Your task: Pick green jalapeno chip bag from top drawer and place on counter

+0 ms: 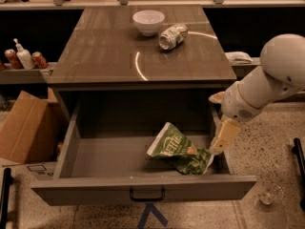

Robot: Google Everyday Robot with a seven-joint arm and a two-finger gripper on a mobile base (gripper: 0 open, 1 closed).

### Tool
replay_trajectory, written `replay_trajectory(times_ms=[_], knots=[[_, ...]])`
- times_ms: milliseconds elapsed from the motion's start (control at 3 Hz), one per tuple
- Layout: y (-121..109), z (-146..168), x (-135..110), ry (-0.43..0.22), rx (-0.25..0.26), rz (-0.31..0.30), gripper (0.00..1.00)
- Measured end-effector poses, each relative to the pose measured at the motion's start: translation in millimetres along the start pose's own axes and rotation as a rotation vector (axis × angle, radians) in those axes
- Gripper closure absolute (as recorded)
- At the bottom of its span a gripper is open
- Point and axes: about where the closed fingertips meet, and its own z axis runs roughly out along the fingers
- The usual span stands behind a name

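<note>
Foil marks the target: the green jalapeno chip bag [177,151] lies crumpled on the floor of the open top drawer [105,159], toward the right front corner, its white logo facing up and its lower end bunched near the front panel. Just beside the bag's right edge hangs the claw [223,138], pointing down into the drawer close to the right wall; its tip looks to be at the bag's edge, though contact cannot be confirmed, and whether the claw is apart or together cannot be told from this view. By that reading, the step in hand is the reach for the grasp; the bag is not lifted, and the placing is not begun. The next move likely calls for shifting the claw leftward over a raised fold of the foil, closing on it, then rising clear of the drawer wall. Above, the tabletop [105,51] has bare room at its front, while a white bowl [148,22] and a crushed can [172,36] sit near its far edge. A cardboard box [24,128] stands on the floor to the left.
</note>
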Motion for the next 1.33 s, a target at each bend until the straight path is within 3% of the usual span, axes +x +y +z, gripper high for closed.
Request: replay_trajectory(times_ms=[667, 1333], knots=[[-17, 61, 20, -0.007, -0.045, 0.075, 0.0], [-25, 111, 26, 0.022, -0.06, 0.092, 0.0]])
